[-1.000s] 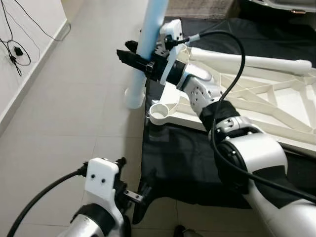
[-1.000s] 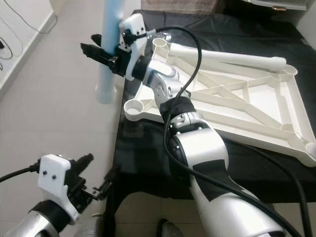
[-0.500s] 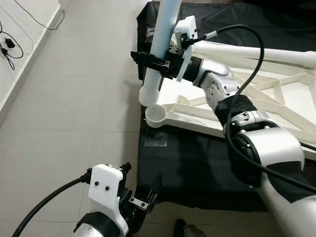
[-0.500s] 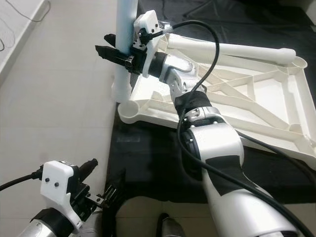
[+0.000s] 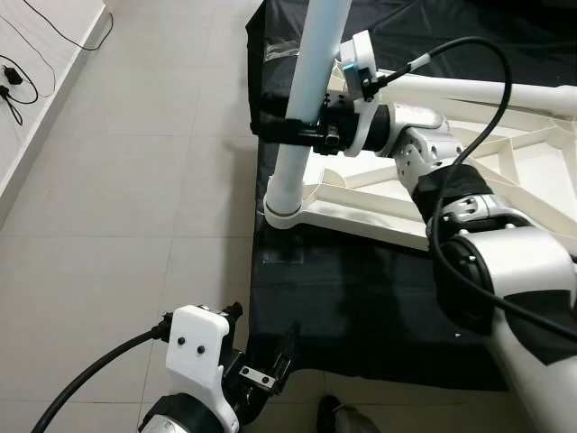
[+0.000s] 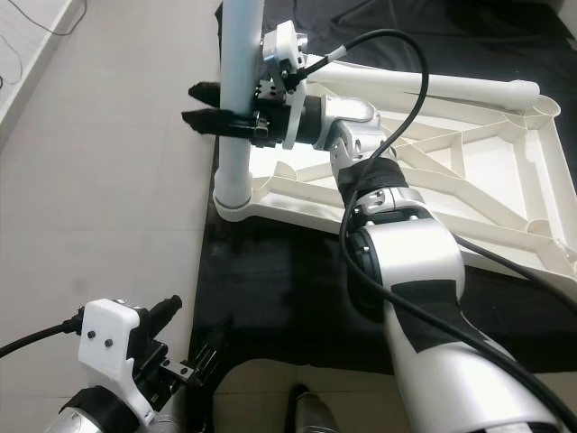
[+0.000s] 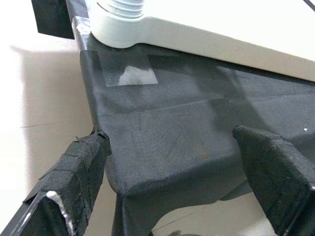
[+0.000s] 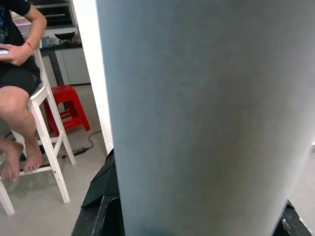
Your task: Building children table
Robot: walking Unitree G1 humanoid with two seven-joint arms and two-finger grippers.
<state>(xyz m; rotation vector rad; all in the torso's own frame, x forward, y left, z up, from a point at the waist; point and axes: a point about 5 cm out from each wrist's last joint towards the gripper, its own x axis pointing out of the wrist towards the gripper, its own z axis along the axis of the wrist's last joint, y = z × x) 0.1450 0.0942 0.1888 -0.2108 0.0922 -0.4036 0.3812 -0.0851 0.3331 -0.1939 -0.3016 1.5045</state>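
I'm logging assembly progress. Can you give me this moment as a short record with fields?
Surface: black cloth
Workpiece: white plastic tabletop, lying underside up
Part in hand: pale blue plastic table leg, upright
Leg foot: at the near-left corner socket
Right gripper: shut on the leg, mid-shaft
Left gripper: open, low beside the cloth's edge
Not yet fitted: another white leg along the far side

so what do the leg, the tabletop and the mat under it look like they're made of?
Leg: likely smooth moulded plastic, pale blue-white, soft sheen. Tabletop: also looks like plastic, cream, with moulded ribs and round corner sockets. Mat: woven black fabric; weave and a frayed, folded edge show.
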